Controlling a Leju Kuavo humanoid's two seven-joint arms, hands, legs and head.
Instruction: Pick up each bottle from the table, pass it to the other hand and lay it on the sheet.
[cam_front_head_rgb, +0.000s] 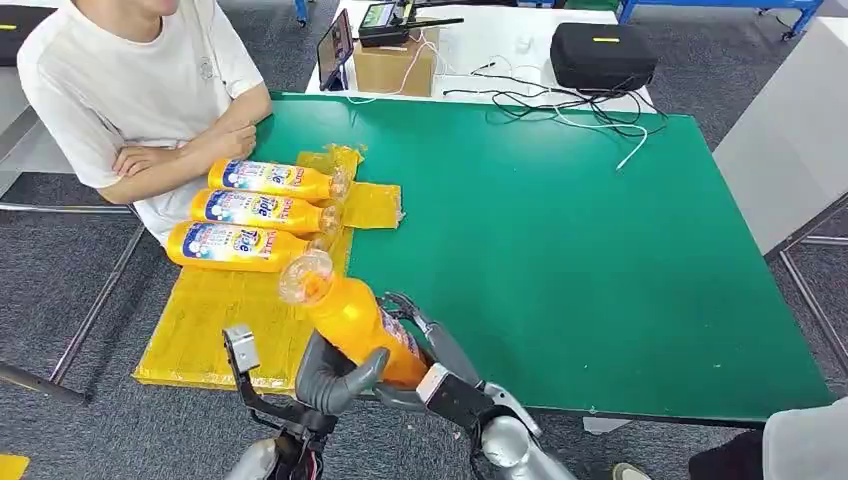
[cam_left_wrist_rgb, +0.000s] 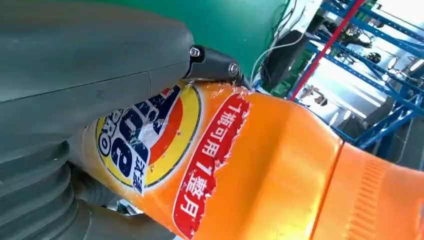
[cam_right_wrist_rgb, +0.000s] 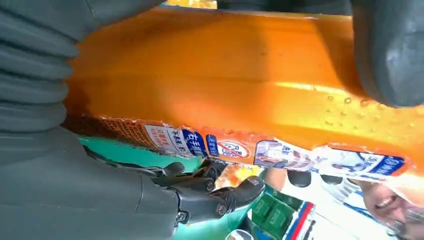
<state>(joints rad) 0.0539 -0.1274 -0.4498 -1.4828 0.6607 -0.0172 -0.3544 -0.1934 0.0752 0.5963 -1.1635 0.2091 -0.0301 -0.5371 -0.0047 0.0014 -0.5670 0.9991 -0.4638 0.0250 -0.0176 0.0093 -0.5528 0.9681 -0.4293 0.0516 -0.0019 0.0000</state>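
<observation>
- The orange detergent bottle (cam_front_head_rgb: 352, 318) you are working is off the green surface (cam_front_head_rgb: 560, 250), held up near its front edge just beside the yellow sheet (cam_front_head_rgb: 215, 320), tilted so its clear cap end points up and toward the sheet.
- Both hands are at it, so you are in the middle of the pass. The left hand (cam_front_head_rgb: 335, 378) wraps its thick grey thumb around the lower body, and the right hand (cam_front_head_rgb: 425, 335) is open at the same end on the other side, dark fingers apart from the label.
- Judging from this, the next move calls for the open right hand to move clear while the left keeps a firm hold. The left hand sits nearer the sheet, so it looks like the receiver. The bottle then has to be tipped flat and laid on the bare front part of the sheet.
- Three detergent bottles (cam_front_head_rgb: 262, 212) already lie side by side on the sheet's far part, caps toward the green surface; lay this one short of them so it does not knock the nearest.
- The left wrist view gives you the bottle's round blue-and-yellow logo (cam_left_wrist_rgb: 145, 137) and torn red label strip, with the left hand pressed against the body.
- The right wrist view shows the bottle's other face, with its thumb over it and its dark fingers (cam_right_wrist_rgb: 210, 192) curled apart from the bottle.
- The head view alone gives you the sheet, the placed bottles and a person (cam_front_head_rgb: 140, 90) seated at the surface's far left corner with arms folded.
</observation>
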